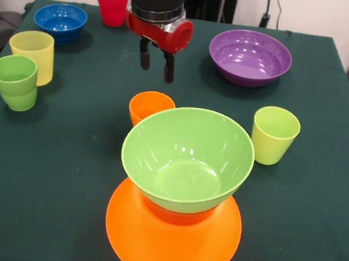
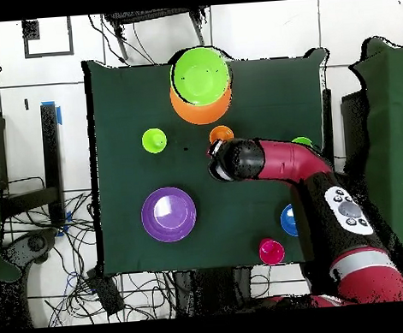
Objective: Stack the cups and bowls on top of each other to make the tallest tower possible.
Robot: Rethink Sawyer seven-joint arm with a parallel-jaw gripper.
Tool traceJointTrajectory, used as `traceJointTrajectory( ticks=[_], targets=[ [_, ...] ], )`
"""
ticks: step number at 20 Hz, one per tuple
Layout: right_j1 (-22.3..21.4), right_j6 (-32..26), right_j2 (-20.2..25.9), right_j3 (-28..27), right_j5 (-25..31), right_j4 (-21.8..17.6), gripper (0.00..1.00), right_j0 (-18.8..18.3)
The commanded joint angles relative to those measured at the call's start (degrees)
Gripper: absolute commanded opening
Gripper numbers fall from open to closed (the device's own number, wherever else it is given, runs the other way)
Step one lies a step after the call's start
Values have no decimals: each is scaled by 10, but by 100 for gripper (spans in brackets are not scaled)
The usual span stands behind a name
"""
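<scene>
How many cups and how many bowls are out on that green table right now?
Cups: 5 (red, pale yellow, green, orange, lime)
Bowls: 4 (blue, purple, green, small red-orange)
Total: 9

A red and black robot arm [image 2: 299,162] reaches down from above, wrist vertical. Its claw [image 1: 156,63] points straight down in mid-air, its two short dark fingers [image 1: 169,68] fully parted and holding nothing.
</scene>
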Motion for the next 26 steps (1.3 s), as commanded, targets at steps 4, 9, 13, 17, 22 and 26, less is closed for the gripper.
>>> traceJointTrajectory(
  ticks=[4, 9, 13, 17, 22, 26],
  targets=[
    [24, -110, 42, -62, 59, -46, 100, 9],
    [39, -122, 44, -89, 66, -48, 100, 3],
    [58, -121, 45, -103, 57, -50, 100, 4],
    [63, -119, 45, -103, 53, -51, 100, 4],
    [79, -117, 43, -108, 46, -54, 100, 5],
    [98, -117, 37, -110, 43, -59, 100, 5]
  ],
)
